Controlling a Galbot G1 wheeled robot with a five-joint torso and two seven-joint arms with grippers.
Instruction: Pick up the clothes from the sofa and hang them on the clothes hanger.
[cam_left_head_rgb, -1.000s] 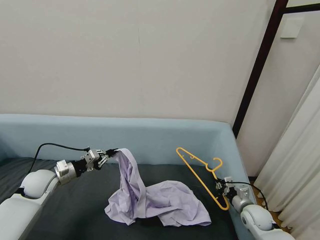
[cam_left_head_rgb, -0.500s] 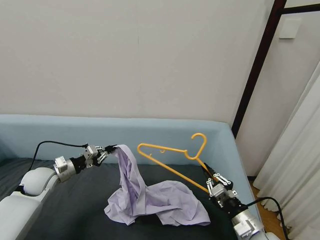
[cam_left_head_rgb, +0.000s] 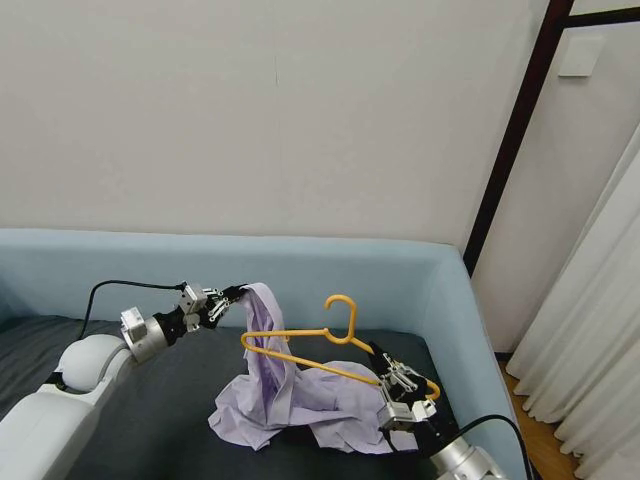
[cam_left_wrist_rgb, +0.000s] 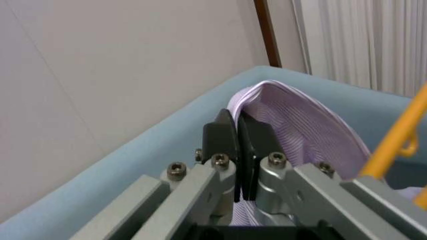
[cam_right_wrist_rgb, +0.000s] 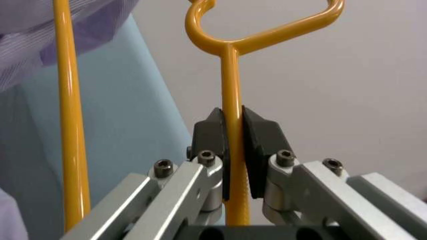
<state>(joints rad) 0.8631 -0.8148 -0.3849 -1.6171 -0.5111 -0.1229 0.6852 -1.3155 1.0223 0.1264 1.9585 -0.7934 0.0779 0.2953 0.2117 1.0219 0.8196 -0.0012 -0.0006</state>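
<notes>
On the sofa (cam_left_head_rgb: 455, 290), the lilac shirt (cam_left_head_rgb: 305, 405) lies mostly in a crumpled heap on the dark seat cushion (cam_left_head_rgb: 150, 400). One edge of it is drawn up into a peak near the pale blue backrest (cam_left_head_rgb: 120, 262). Across that raised strip sits the left end of the yellow hanger (cam_left_head_rgb: 345, 338), which is held roughly level above the heap with its hook pointing up. I cannot tell whether the tip touches the cloth or is only in front of it.

Behind the sofa is a plain white wall (cam_left_head_rgb: 250, 120). A dark door frame (cam_left_head_rgb: 515, 130) and a pale curtain (cam_left_head_rgb: 600, 330) stand off to my right, well clear of the work. A black cable (cam_left_head_rgb: 110, 287) loops over my left forearm.

My left tool (cam_left_head_rgb: 232, 295) is pinched tight on the top of the raised fold. In the left wrist view the pads of this tool (cam_left_wrist_rgb: 237, 125) meet with the striped shirt (cam_left_wrist_rgb: 300, 125) bulging out just beyond them and the hanger (cam_left_wrist_rgb: 393, 135) close by at the side.

My right tool (cam_left_head_rgb: 398, 378) hangs low over the right part of the heap. It is clamped narrow around the hanger at its right end. In the right wrist view the tool's (cam_right_wrist_rgb: 233, 125) pads grip the yellow rod (cam_right_wrist_rgb: 230, 75), and a corner of the shirt (cam_right_wrist_rgb: 40, 40) shows beside the other bar.
</notes>
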